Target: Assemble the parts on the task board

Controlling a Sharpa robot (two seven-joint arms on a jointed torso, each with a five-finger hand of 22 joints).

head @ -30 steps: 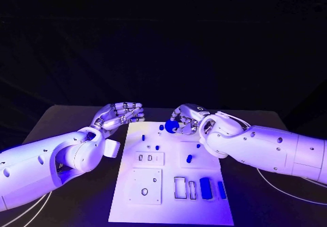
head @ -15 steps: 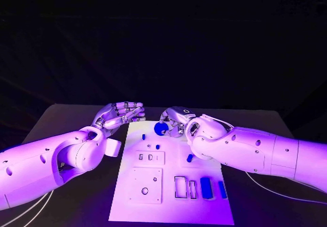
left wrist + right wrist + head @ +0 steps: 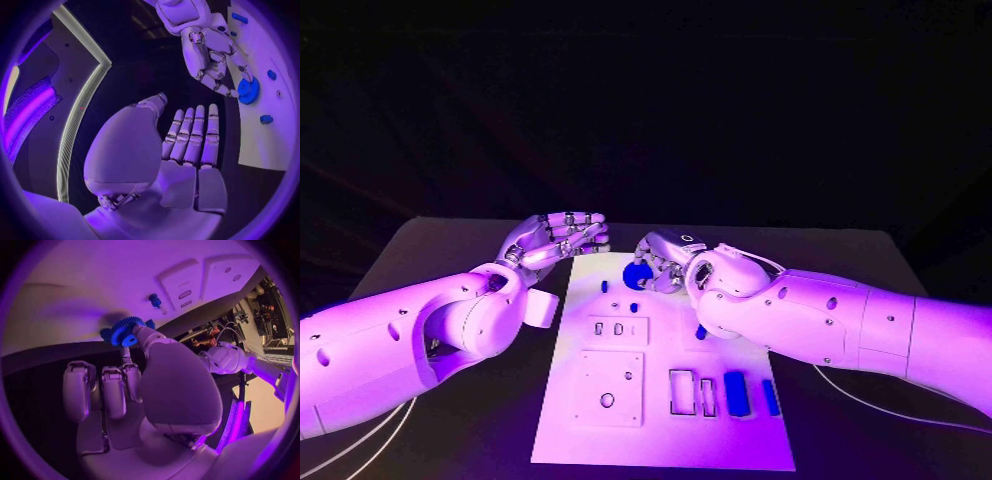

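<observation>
The white task board [image 3: 661, 420] lies in the middle of the black table. My right hand [image 3: 668, 262] is over the board's far end and pinches a blue toothed gear [image 3: 636, 277] just above the plate; the gear [image 3: 127, 331] sits between thumb and a fingertip, also seen as a gear [image 3: 249, 91] under the right hand [image 3: 209, 52]. My left hand [image 3: 557, 238] hovers off the board's far left corner, fingers [image 3: 190, 137] straight and together, holding nothing. Small blue parts [image 3: 736, 392] stand in the board's near right slots.
A small blue peg [image 3: 154, 300] stands on the board beside the gear. Pale raised plates with slots [image 3: 613, 385] sit on the board's left half. Bare black table [image 3: 430, 250] lies on both sides of the board.
My right hand has carried the gear leftward and a little lower over the board's far end. The left hand has stayed where it was.
</observation>
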